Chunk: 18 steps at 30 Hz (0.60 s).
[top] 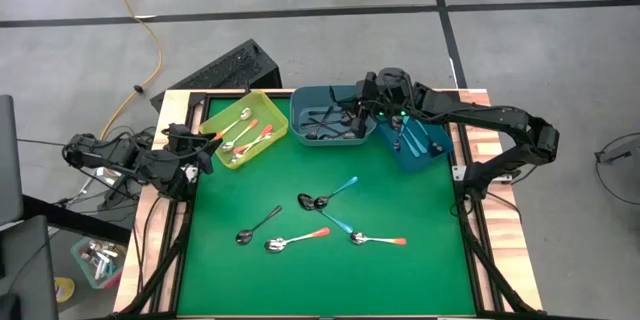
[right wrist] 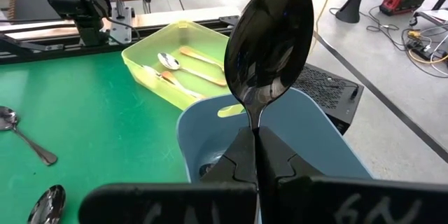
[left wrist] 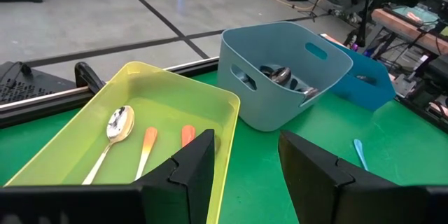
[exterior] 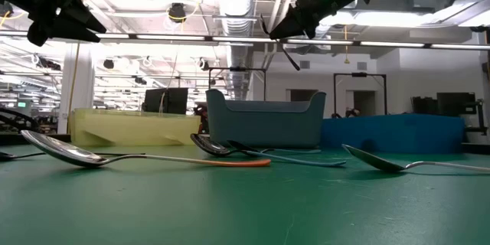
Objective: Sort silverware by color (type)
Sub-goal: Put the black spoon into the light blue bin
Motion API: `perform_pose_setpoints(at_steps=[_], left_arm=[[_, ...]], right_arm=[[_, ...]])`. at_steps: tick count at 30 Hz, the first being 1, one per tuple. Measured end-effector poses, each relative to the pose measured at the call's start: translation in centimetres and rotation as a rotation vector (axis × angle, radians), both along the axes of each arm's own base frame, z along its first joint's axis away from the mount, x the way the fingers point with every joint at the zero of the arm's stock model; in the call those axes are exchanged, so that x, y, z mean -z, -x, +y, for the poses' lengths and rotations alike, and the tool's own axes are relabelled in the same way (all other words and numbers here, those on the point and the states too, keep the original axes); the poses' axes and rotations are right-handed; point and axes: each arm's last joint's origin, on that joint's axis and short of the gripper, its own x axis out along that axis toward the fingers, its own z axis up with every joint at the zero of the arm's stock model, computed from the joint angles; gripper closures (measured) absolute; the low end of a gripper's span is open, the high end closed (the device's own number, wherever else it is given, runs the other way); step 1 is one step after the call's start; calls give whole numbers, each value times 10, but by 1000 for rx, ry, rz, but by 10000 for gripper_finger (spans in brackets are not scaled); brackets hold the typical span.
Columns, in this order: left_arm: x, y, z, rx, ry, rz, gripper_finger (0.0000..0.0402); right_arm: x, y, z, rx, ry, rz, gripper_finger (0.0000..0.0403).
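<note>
A green table mat (top: 330, 270) is shown from above, with three bins set along its far edge: a yellow bin (top: 212, 118) at the left, a grey-blue bin (top: 300, 112) in the middle and a darker blue bin (top: 432, 158) at the right. Orange-handled spoons (top: 245, 132) are seen lying in the yellow bin, dark metal spoons in the grey-blue bin, and teal-handled ones in the blue bin.

The right gripper (top: 355, 120) is held above the grey-blue bin. Its fingers are closed tight on the handle of a dark metal spoon (right wrist: 269, 42), which is carried upright, bowl upward, directly over that bin. The left gripper (top: 207, 145) is parked beside the near corner of the yellow bin, its fingers partly parted and nothing held between them.

Five loose spoons (top: 320, 222) are left on the mat: one with a plain dark handle (top: 258, 226), two with teal handles (top: 328, 197) and two with orange handles (top: 297, 240), lying close together, some of them crossing or touching.

The spoons are judged to be light, rigid and smooth, hence liable to slip or pivot in a pinch. A hold across the narrow handle, near its middle, is judged more secure than one on the rounded, polished bowl.
</note>
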Motion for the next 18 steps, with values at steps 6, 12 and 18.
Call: perform_pose_setpoints(at_steps=[6, 12, 18], left_arm=[[0, 0, 0, -4, -3, -1, 258], [0, 0, 1, -21, -15, -5, 258], [0, 0, 0, -22, -4, -13, 258]], right_arm=[[7, -9, 4, -24, -2, 16, 397], [33, -29, 4, -49, -23, 71, 397], [51, -43, -4, -7, -8, 85, 397]])
